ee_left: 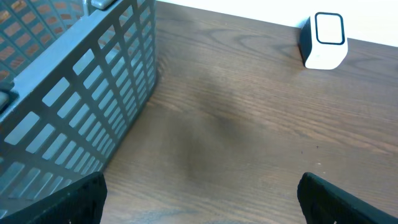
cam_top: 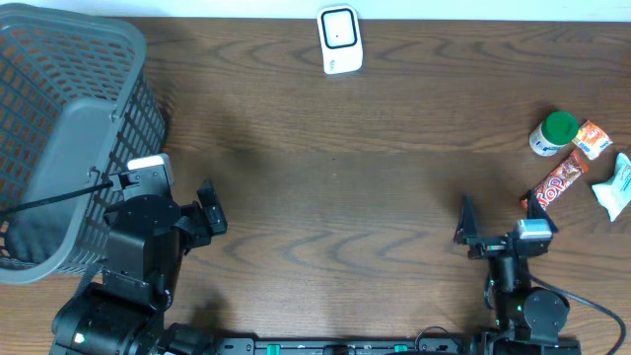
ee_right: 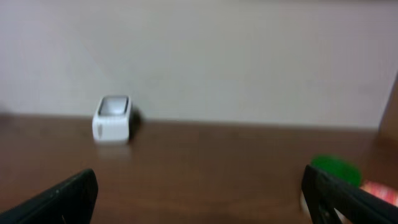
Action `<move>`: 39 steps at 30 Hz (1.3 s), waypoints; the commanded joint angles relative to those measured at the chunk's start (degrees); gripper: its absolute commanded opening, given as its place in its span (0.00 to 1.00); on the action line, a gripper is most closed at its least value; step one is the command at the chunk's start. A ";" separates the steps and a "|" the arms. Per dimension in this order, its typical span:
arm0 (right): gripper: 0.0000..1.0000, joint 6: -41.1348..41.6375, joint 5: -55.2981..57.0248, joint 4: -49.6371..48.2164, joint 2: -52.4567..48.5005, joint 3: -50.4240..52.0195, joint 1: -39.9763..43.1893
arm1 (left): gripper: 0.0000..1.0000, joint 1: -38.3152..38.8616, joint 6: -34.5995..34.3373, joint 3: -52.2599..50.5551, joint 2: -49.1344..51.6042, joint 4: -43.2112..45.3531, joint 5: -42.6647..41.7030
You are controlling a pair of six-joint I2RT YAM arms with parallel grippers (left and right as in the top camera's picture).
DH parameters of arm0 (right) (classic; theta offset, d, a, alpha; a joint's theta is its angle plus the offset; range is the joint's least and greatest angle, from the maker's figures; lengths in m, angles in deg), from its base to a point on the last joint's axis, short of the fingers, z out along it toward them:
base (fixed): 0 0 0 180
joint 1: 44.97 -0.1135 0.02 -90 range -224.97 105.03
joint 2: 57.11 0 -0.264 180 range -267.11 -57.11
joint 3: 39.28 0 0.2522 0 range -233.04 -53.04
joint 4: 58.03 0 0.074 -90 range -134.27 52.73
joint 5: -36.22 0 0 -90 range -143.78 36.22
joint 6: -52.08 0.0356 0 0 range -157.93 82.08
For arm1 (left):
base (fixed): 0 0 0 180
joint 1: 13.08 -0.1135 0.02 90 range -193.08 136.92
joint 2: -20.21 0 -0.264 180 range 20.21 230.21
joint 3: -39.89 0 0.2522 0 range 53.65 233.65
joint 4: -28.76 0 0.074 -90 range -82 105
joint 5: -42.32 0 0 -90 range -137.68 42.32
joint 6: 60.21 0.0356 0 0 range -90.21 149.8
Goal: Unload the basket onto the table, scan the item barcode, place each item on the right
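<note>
Both spread wide: left fingers (ee_left: 68, 202), right fingers (ee_right: 59, 199).

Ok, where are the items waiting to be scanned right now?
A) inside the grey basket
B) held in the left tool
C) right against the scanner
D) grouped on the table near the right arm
D: the green-capped bottle, candy bar, orange packet and white packet lie grouped at the right edge of the table, just beyond the right tool.

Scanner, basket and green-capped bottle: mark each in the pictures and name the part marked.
scanner (cam_top: 339, 39), overhead view, on its white top face.
basket (ee_left: 93, 87), left wrist view, on its slotted side wall.
green-capped bottle (cam_top: 560, 126), overhead view, on the green cap.
</note>
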 commanded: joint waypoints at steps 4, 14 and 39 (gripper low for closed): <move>0.99 0.59 -0.33 7.45 0.35 0.07 -0.46 | 0.98 -0.28 -0.24 0.87 -0.04 0.04 0.52; 0.99 0.59 -0.92 7.26 0.35 0.07 -0.46 | 0.98 -0.28 -0.24 0.87 -0.04 0.02 0.52; 0.99 0.59 -0.94 7.26 0.35 0.07 -0.46 | 0.98 -0.28 -0.24 0.87 -0.04 0.02 0.55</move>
